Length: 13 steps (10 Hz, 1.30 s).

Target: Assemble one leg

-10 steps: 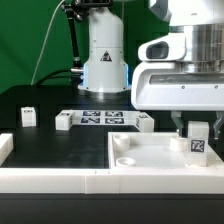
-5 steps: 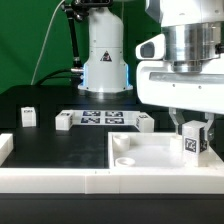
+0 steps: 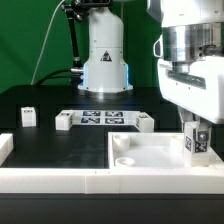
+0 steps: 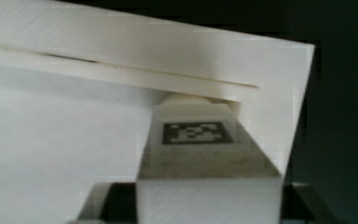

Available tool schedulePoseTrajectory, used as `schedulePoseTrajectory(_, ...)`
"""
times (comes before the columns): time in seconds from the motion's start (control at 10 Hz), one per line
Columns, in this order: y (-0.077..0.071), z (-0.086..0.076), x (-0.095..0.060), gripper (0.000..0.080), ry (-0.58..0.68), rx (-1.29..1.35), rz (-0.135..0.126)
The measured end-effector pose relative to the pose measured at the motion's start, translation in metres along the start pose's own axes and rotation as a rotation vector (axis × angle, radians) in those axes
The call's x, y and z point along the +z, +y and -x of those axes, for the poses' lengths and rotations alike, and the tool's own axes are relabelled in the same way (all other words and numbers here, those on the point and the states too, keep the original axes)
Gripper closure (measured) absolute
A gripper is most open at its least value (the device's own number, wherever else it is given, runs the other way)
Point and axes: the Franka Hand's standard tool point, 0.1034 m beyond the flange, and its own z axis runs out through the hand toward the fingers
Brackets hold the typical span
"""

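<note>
The gripper point(image 3: 197, 128) held one leg point(image 3: 197, 142) clamped upright over the flat white panel point(image 3: 150, 152), near the panel's edge on the exterior view's right. Beyond the panel lay the marker board point(image 3: 103, 119), with three loose legs point(image 3: 64, 121) nearby.

The leg point(image 3: 197, 142) in the gripper point(image 3: 198, 128) is white with a black-and-white square tag on its face, seen again in the wrist view point(image 4: 201, 140). The square panel point(image 3: 165, 158) is plain white, and the three loose legs point(image 3: 28, 116) on the black table point(image 3: 60, 145) are white with black-and-white tags. The marker board point(image 3: 100, 119) is white with black-and-white tags.
</note>
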Motion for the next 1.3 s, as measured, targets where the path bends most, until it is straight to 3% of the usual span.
schedulePoseTrajectory(0.2, 0.0001, 0.0, 0.0003, 0.0498, 0.0, -0.054, 0.0)
schedulePoseTrajectory(0.3, 0.0001, -0.0004, 0.0002, 0.0316, 0.0, -0.078, 0.001)
schedulePoseTrajectory(0.4, 0.0, -0.0004, 0.0, 0.019, 0.001, -0.17, 0.002)
schedulePoseTrajectory(0.9, 0.0006, 0.0035, 0.0009, 0.0152, 0.0, -0.72, 0.005)
schedulePoseTrajectory(1.3, -0.0019, 0.0028, 0.0014, 0.015, 0.028, -1.177, 0.027)
